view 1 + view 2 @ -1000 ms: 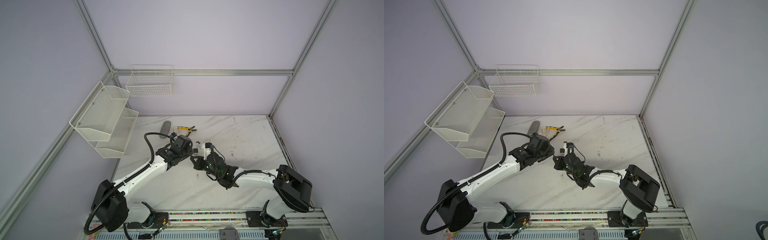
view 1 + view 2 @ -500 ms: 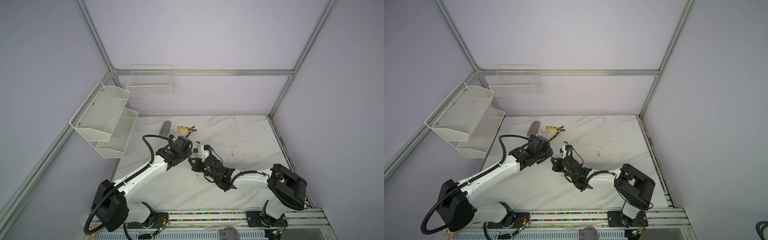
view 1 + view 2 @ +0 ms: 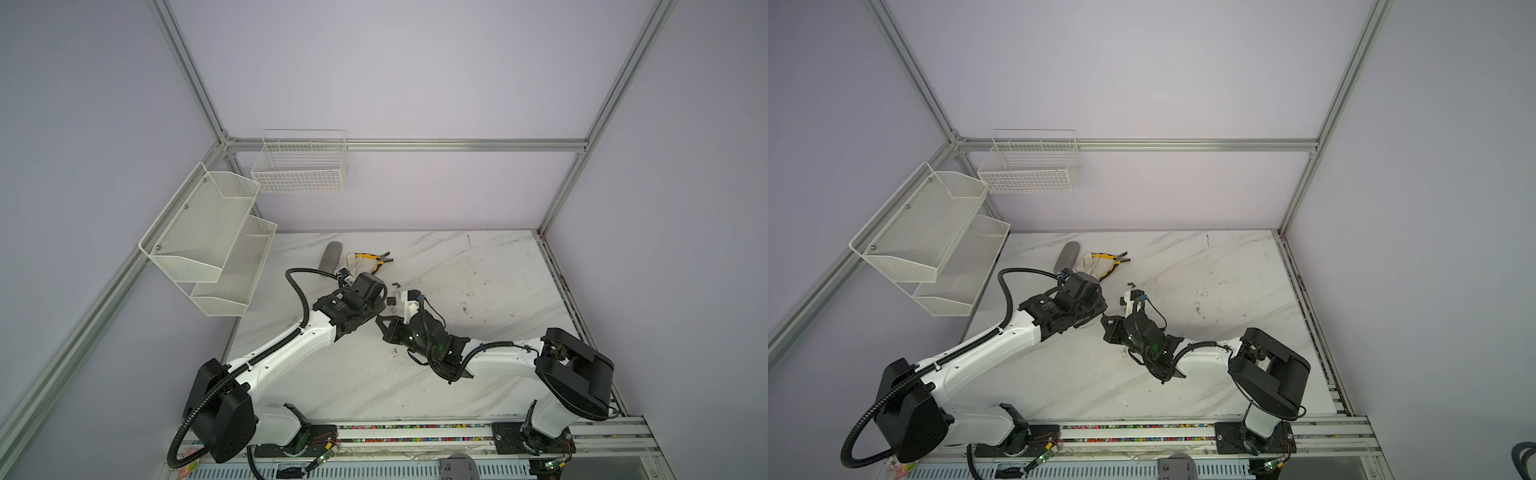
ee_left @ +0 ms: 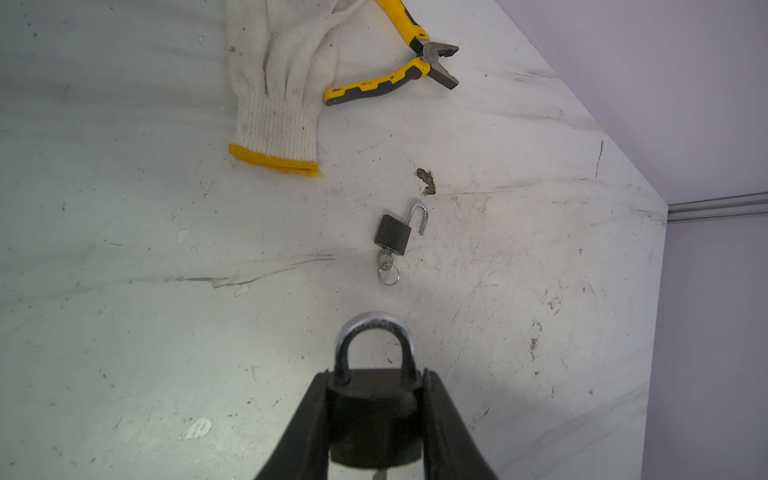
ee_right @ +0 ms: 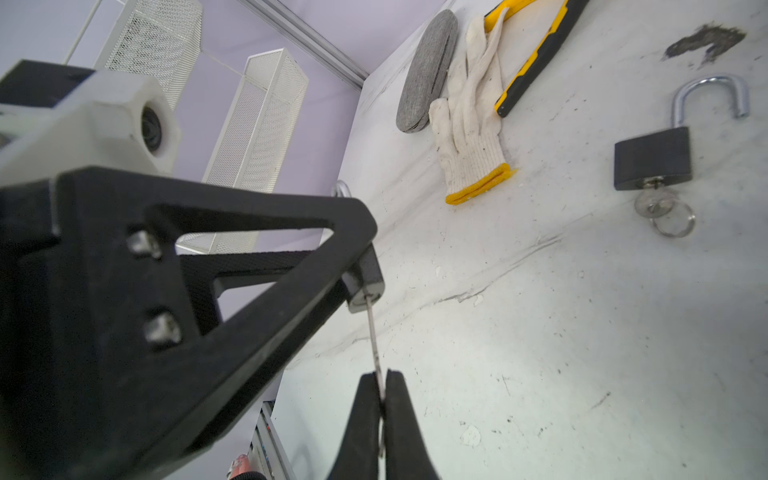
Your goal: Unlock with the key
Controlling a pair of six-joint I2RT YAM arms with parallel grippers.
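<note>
The left jaws clamp the padlock (image 4: pixel 376 411) above the middle of the counter (image 4: pixel 124 332) and the right jaws pinch the thin key (image 5: pixel 372 336) (its tip at the keyhole), so a skewed turn may bend it or slip off.

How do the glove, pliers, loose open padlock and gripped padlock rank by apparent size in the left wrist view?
1. glove
2. gripped padlock, nearest the camera, so unsure against the pliers
3. pliers
4. open padlock, smallest
</note>
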